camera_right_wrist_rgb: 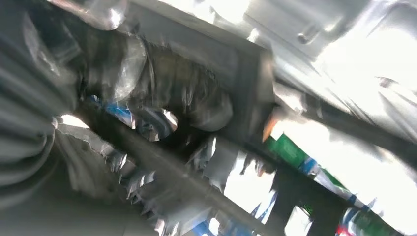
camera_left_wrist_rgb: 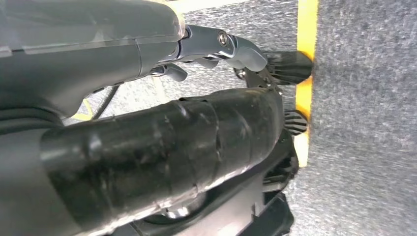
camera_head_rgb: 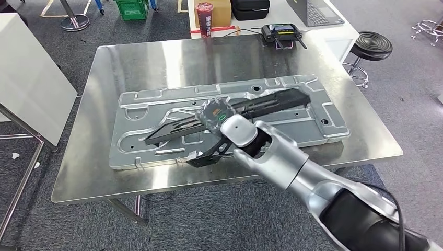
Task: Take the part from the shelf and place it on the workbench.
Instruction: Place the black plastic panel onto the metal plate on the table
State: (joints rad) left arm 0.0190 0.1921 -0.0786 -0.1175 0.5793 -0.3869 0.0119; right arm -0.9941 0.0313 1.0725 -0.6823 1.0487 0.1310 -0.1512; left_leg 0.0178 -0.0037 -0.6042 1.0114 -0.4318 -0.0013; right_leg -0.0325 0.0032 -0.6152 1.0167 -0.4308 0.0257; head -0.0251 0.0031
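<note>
One long black plastic frame part [camera_head_rgb: 230, 112] is in the right hand [camera_head_rgb: 211, 149], which grips it from above near its midpoint. The part's far end reaches up and away from the hand, the near end slopes down past it. It sits over the grey stamped sheet-metal panel [camera_head_rgb: 156, 99] lying on the stainless steel workbench [camera_head_rgb: 130, 63]. Whether the part already touches the panel I can't tell; the right wrist view is too blurred. Fingers look curled around a bar of the part there, so the grip is probably firm.

For the set-down: lower the low end first, then level the far end so it doesn't slap down. Keep the wrist from twisting, since a long part levers hard on a mid grip. Open the fingers only once both ends rest flat, then pull the hand up and back toward the body.

Left hand [camera_left_wrist_rgb: 216, 49] hangs over carpet, fingers apart, holding nothing.
</note>
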